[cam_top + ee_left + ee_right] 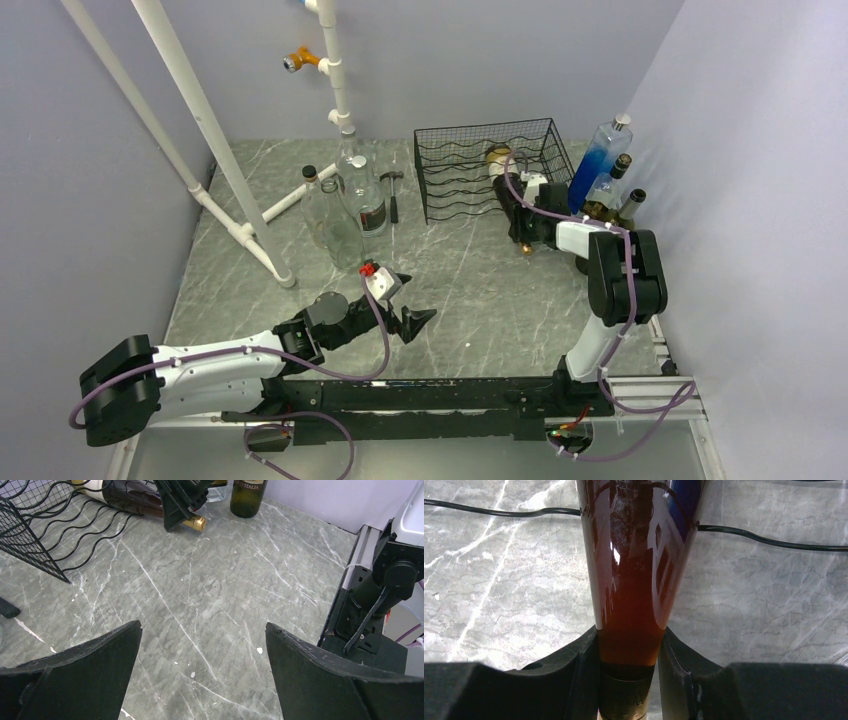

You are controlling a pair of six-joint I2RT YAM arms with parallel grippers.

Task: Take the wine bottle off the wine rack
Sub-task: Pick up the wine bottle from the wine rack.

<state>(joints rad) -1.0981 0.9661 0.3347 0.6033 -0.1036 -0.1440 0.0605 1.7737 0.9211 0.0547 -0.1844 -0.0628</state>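
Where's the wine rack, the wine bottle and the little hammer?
wine rack (455, 188): top view, on its wavy front wires.
wine bottle (629, 595): right wrist view, on its brown neck.
hammer (394, 203): top view, on its dark handle.

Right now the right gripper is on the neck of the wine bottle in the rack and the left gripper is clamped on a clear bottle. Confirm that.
One error: the left gripper is open and holds nothing, hanging over the table, as the left wrist view shows. The right gripper is indeed on the neck of the wine bottle in the wine rack.
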